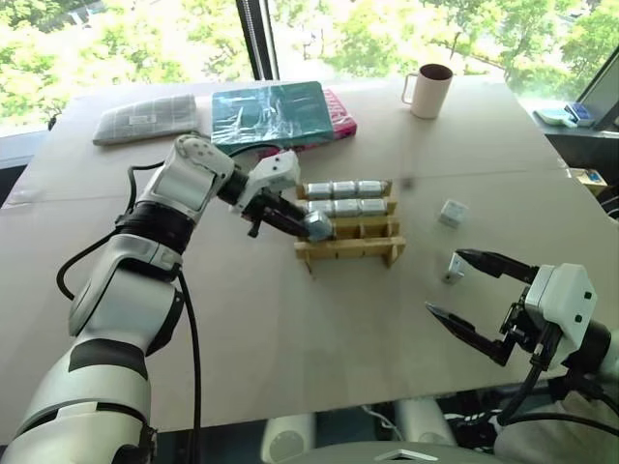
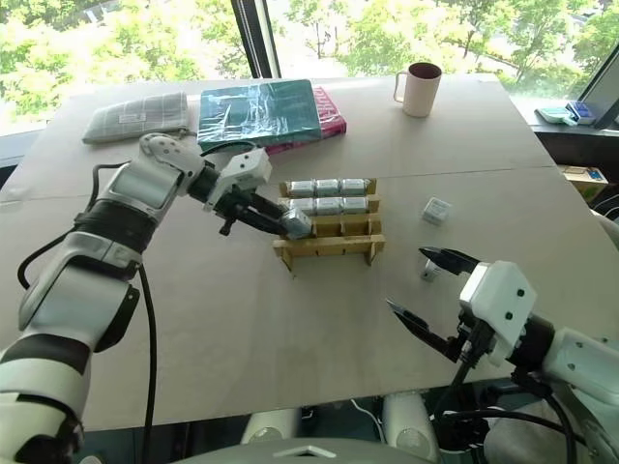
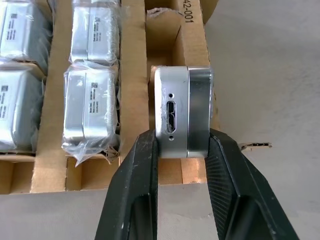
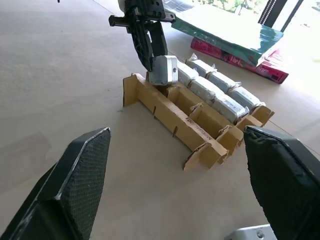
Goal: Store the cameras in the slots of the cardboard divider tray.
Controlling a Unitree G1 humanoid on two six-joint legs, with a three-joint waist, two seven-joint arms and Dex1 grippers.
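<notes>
**Camera poised over the near row: watch the cardboard edge**

In the head views, nearest you is the right gripper [image 1: 471,305], its two black fingers spread wide and empty, pointing roughly level across the bare tan table [image 1: 290,358]. Just beyond its upper finger stands one small silver-grey boxy camera [image 1: 455,268], and a second loose camera [image 1: 452,213] lies farther back. If you swing this arm forward carelessly, you may knock the closer one over. Farther in, the left gripper [image 1: 290,221] angles down and to the right, clamped on a third silver-grey camera [image 1: 318,227] at the left end of the light-brown cardboard divider tray [image 1: 350,249]. Six wrapped cameras fill the two far rows; the near row looks empty.

In the left wrist view, the black fingers [image 3: 135,175] pinch the held camera [image 3: 182,112] by its broad faces, its port side up, just over the tray's end slot. It appears to overlap a cardboard partition [image 3: 192,35], so pushing down could catch that edge, buckle the panel or shove the light tray along the table.

In the right wrist view, the held camera [image 4: 164,69] hangs tilted at the tray's corner; I judge you need to square it before lowering.
</notes>
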